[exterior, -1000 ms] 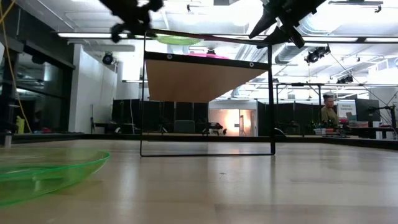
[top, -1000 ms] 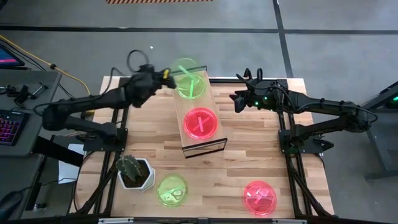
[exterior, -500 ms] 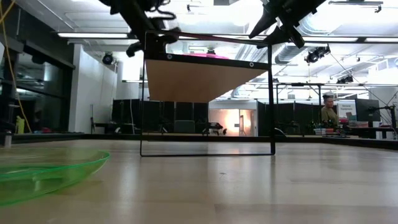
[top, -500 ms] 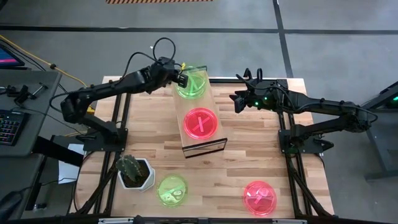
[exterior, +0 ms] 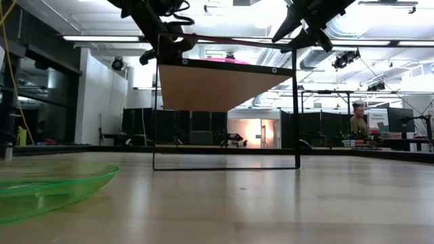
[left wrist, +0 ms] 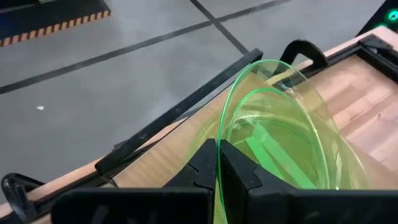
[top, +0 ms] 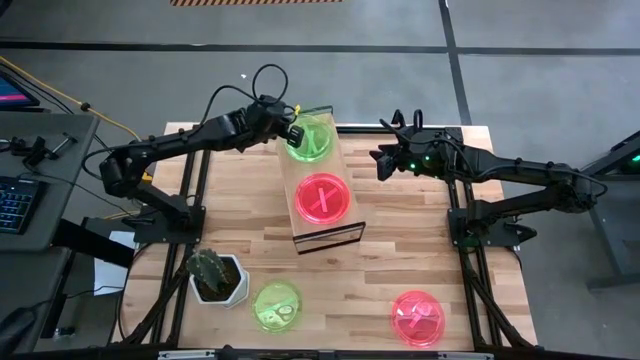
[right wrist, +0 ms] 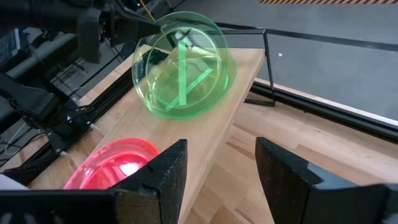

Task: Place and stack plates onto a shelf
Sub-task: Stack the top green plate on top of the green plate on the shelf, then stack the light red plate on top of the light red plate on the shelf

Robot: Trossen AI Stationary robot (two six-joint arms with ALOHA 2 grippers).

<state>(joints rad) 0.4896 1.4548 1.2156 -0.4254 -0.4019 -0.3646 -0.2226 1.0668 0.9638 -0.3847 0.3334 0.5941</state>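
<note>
The shelf [top: 325,232] stands mid-table, a red plate [top: 322,197] flat on its middle. At its far end my left gripper [top: 292,130] is shut on a green plate [right wrist: 183,62], tilted above a second green plate [left wrist: 273,146] that lies on the shelf. My right gripper [top: 378,163] hovers open to the right of the shelf's far end, with nothing between its fingers [right wrist: 165,171]. One more green plate [top: 276,305] and a pink plate [top: 417,317] lie on the tabletop near the front. My left gripper pinches the green plate's rim [left wrist: 219,134] between its two fingers, on the plate's left side. The fingers come from the table's left, slanting down. The plate is tilted, its held side raised. Its opposite side dips toward the green plate below; whether they touch I cannot tell.
A cactus in a white pot [top: 215,275] stands at the front left, beside the loose green plate. The shelf's near end [top: 328,238] is bare wood. In the low view the shelf [exterior: 224,85] rides high on a thin dark frame. A person shows far off in the room.
My left gripper has carried the green plate from beyond the shelf's far edge toward the table's right and a little down, rolling its wrist. The plate now sits tilted over the green plate on the shelf. Over the last half second it has hardly moved.
</note>
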